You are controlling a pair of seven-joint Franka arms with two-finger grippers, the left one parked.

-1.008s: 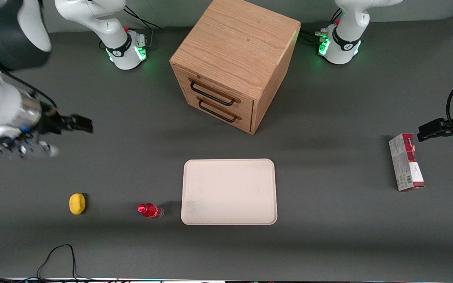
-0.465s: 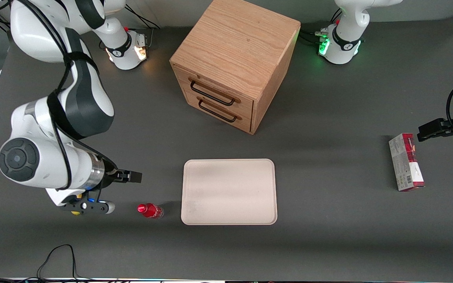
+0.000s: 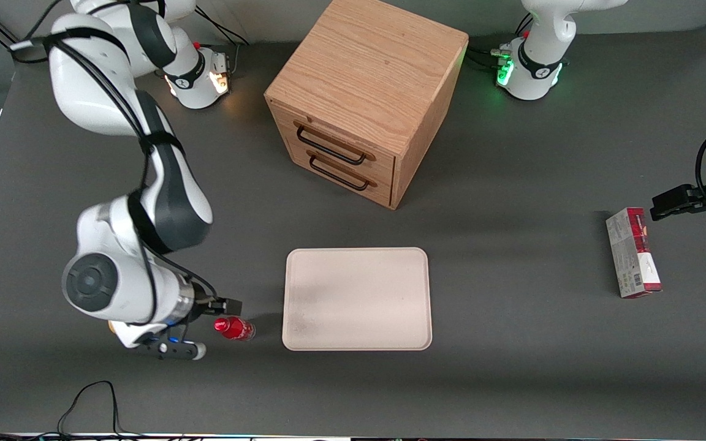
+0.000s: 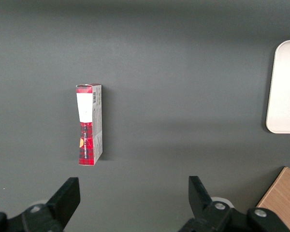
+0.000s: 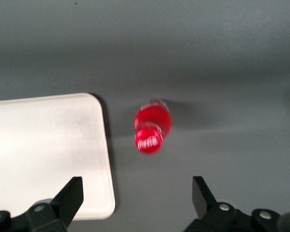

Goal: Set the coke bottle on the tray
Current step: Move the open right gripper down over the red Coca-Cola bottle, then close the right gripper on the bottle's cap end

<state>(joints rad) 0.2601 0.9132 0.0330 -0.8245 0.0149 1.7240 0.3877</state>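
Note:
The coke bottle (image 3: 234, 328), small with a red cap and red label, stands upright on the dark table just beside the tray's corner nearest the working arm. The cream-white tray (image 3: 357, 298) lies flat with nothing on it. My right gripper (image 3: 227, 304) hovers above the table right by the bottle, open and empty. In the right wrist view the bottle (image 5: 152, 126) shows from above between and ahead of the two spread fingers (image 5: 70, 197), next to the tray's rounded corner (image 5: 43, 145).
A wooden drawer cabinet (image 3: 365, 98) stands farther from the front camera than the tray. A red-and-white carton (image 3: 633, 252) lies toward the parked arm's end, also in the left wrist view (image 4: 89, 124). The working arm hides the yellow lemon.
The right arm has swung in from the working arm's end of the table to just by the bottle, covering the lemon. The bottle and tray have not moved.

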